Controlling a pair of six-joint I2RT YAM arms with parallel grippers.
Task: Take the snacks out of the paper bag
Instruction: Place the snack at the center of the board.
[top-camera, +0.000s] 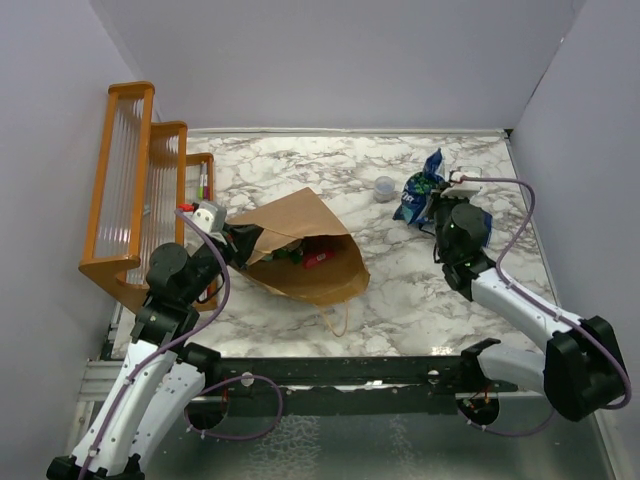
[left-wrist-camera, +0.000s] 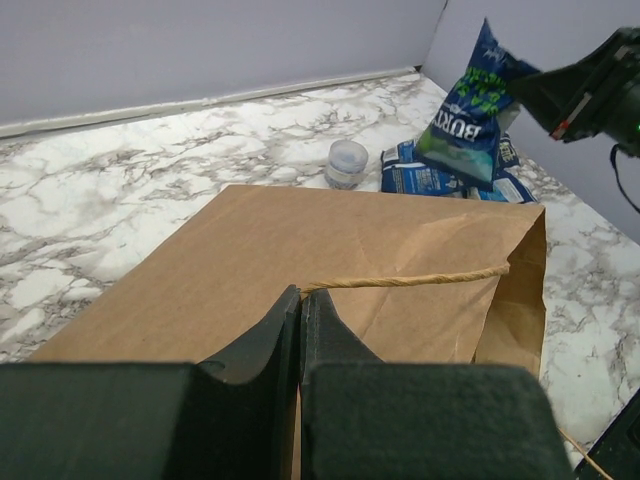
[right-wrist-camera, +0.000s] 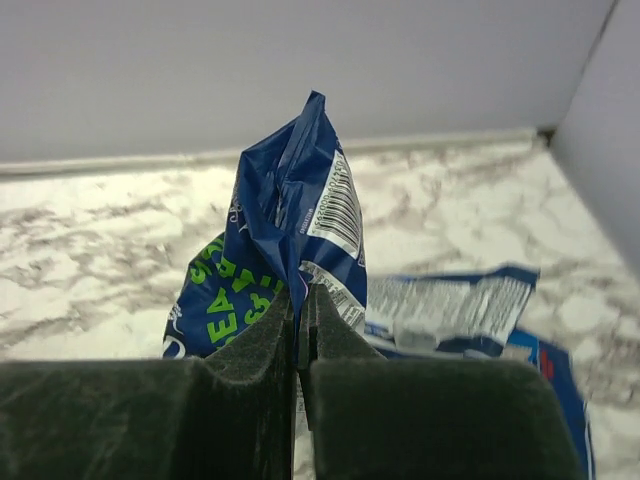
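The brown paper bag (top-camera: 300, 225) lies on its side left of centre, mouth toward the right. A red packet (top-camera: 318, 258) and a green one (top-camera: 290, 251) show inside the mouth. My left gripper (top-camera: 243, 243) is shut on the bag's twisted handle (left-wrist-camera: 400, 280); its jaws (left-wrist-camera: 300, 295) are closed on the cord. My right gripper (top-camera: 438, 207) is shut on a blue snack packet (top-camera: 432, 168) and holds it upright above the table; in the right wrist view the gripper (right-wrist-camera: 303, 295) pinches that packet (right-wrist-camera: 285, 215). Another blue packet (top-camera: 408, 207) lies flat beneath it.
A small clear cup (top-camera: 384, 187) stands left of the blue packets. An orange wooden rack (top-camera: 135, 185) stands along the left wall beside the bag. The bag's second handle (top-camera: 338, 318) trails toward the near edge. Walls close the back and the right side.
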